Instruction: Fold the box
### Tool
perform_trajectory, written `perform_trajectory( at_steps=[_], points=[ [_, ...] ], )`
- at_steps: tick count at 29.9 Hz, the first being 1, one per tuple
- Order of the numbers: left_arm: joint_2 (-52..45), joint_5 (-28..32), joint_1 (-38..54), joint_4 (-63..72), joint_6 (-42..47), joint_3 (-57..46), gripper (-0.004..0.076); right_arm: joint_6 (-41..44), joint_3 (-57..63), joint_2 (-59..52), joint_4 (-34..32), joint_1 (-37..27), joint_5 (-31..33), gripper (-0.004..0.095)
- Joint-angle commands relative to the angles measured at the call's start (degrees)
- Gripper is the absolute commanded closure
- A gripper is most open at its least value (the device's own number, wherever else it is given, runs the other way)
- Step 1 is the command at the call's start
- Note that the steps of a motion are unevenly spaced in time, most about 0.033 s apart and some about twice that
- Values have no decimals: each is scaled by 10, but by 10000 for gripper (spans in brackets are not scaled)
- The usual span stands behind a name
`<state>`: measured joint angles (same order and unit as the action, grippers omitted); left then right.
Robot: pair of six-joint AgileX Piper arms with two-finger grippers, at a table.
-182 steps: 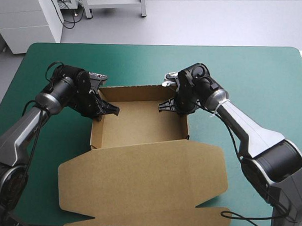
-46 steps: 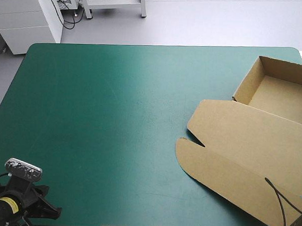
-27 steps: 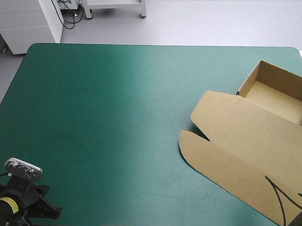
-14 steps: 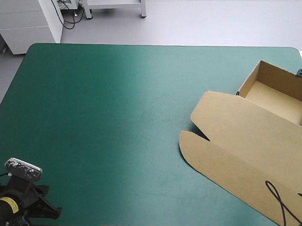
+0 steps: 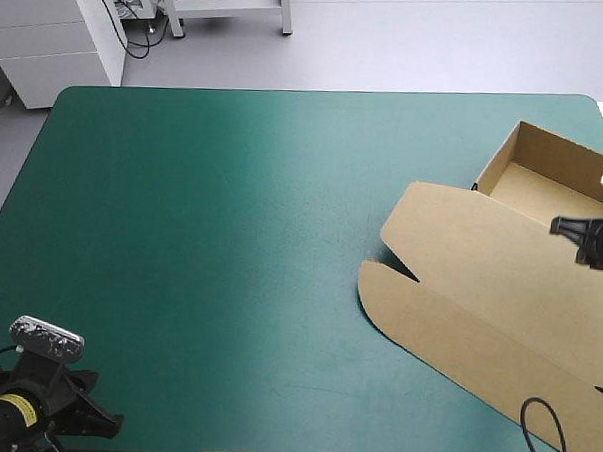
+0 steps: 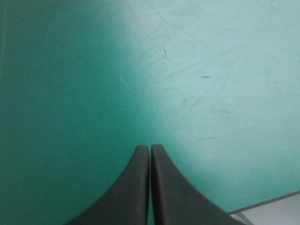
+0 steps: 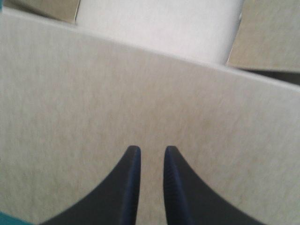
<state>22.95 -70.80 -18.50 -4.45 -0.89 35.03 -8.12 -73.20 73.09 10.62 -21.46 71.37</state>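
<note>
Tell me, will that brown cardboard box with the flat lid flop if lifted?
Probably partly: the brown cardboard box is thin sheet, and its wide lid lies flat beside the open tray, so the lid would likely droop at the crease. Empty-looking, it is probably light. Pushed, it should slide, not roll.
</note>
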Motion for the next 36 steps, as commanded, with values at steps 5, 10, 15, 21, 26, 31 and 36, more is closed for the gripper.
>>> perform_trajectory(
  at_steps=[5,10,15,21,26,31,36],
  points=[
    [6,43,-2,2,3,13,731,-45,167,-187,24,50,-68,861],
    [6,75,-2,2,1,12,731,-56,231,-312,28,95,-71,866],
    [6,109,-2,2,1,-7,731,-57,284,-406,32,128,-79,885],
    [6,135,-2,2,0,-29,731,-60,355,-508,32,132,-97,886],
    [6,155,-2,3,-1,-47,731,-60,396,-563,32,132,-98,886],
    [6,158,-2,4,-1,-50,731,-60,430,-602,33,132,-100,886],
    [6,153,-2,4,9,-50,731,-55,440,-615,35,132,-122,886]
  ],
)
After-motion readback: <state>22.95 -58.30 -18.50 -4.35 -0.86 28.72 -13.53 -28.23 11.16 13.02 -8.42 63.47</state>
